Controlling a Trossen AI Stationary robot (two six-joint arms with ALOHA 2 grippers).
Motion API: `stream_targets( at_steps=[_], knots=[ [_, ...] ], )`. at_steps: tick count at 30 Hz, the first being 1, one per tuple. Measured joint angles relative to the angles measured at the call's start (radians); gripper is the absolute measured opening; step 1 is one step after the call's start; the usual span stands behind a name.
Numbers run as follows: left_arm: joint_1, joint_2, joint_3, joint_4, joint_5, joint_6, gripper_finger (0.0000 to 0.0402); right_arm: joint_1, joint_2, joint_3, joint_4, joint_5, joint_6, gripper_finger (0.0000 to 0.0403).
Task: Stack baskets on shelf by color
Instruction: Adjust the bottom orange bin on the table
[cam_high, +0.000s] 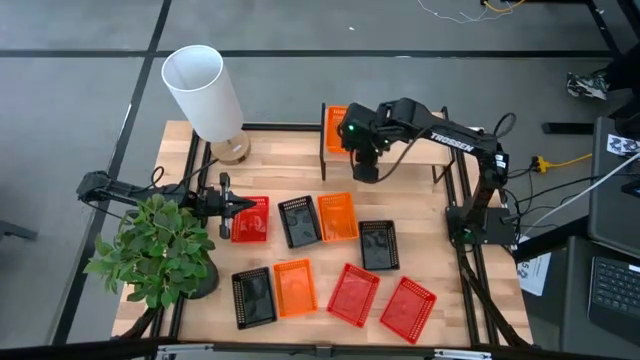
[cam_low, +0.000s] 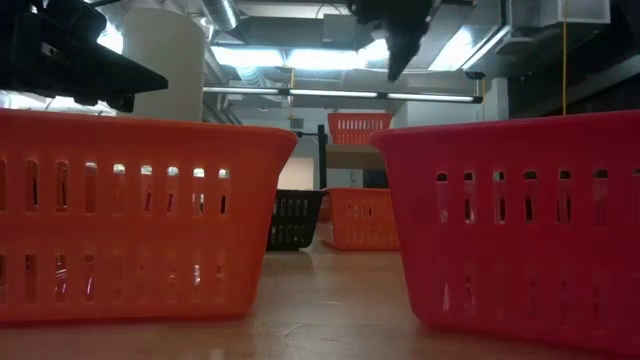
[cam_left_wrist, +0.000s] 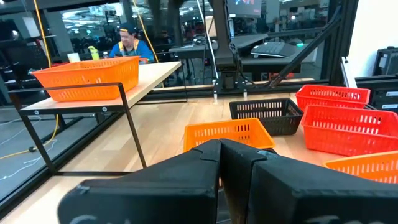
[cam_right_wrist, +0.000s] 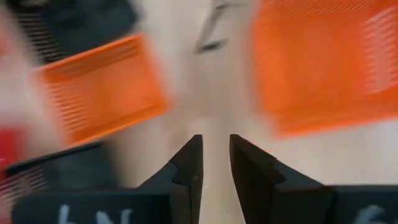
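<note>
The shelf (cam_high: 400, 146) stands at the table's far right and bears one orange basket (cam_high: 335, 128) on its left end; this basket also shows far off in the low view (cam_low: 358, 128). Eight more baskets lie flat on the tabletop: two orange (cam_high: 337, 216) (cam_high: 294, 287), three black (cam_high: 299, 220) (cam_high: 378, 244) (cam_high: 253, 297), three red (cam_high: 250, 220) (cam_high: 353, 294) (cam_high: 408, 306). My right gripper (cam_high: 365, 168) (cam_right_wrist: 215, 148) hangs, narrowly open and empty, beside the shelf's front left corner. My left gripper (cam_high: 235, 205) (cam_left_wrist: 221, 152) is shut, above the left edge of the leftmost red basket.
A white lamp (cam_high: 205, 95) stands at the far left corner and a potted plant (cam_high: 160, 250) at the near left, both close to my left arm. Bare wood lies between the shelf and the middle row of baskets. A person (cam_left_wrist: 127, 43) sits beyond the table.
</note>
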Motion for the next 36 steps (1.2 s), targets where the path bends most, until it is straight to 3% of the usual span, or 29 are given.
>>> stream_targets(
  at_steps=[3,5,11,16,21,27,30,32,36],
  knots=[
    [0.0,0.0,0.0,0.0,0.0,0.0,0.0,0.07,0.0,0.014,-0.092,-0.144,0.118,0.0079],
    [0.0,0.0,0.0,0.0,0.0,0.0,0.0,0.131,0.0,-0.004,-0.093,-0.185,0.135,0.0079],
    [0.0,0.0,0.0,0.0,0.0,0.0,0.0,0.307,0.0,-0.131,-0.089,-0.159,0.106,0.0079],
    [0.0,0.0,0.0,0.0,0.0,0.0,0.0,0.405,-0.061,-0.325,-0.021,-0.112,0.143,0.0079],
    [0.0,0.0,0.0,0.0,0.0,-0.007,0.0,0.474,-0.266,-0.626,0.2,-0.11,0.352,0.0079],
    [0.0,0.0,0.0,0.001,0.0,-0.007,0.0,0.62,-0.482,-0.911,0.629,-0.11,0.788,0.0079],
    [0.0,0.0,0.0,0.001,0.0,-0.003,0.0,0.697,-0.491,-0.982,0.911,-0.105,0.808,0.0079],
    [0.0,0.0,0.0,0.001,0.0,-0.003,0.0,0.721,-0.466,-0.997,1.062,-0.043,0.776,0.0079],
    [0.0,0.0,0.0,0.001,0.0,-0.003,0.0,0.701,-0.356,-0.98,1.185,0.04,0.664,0.0079]
  ],
)
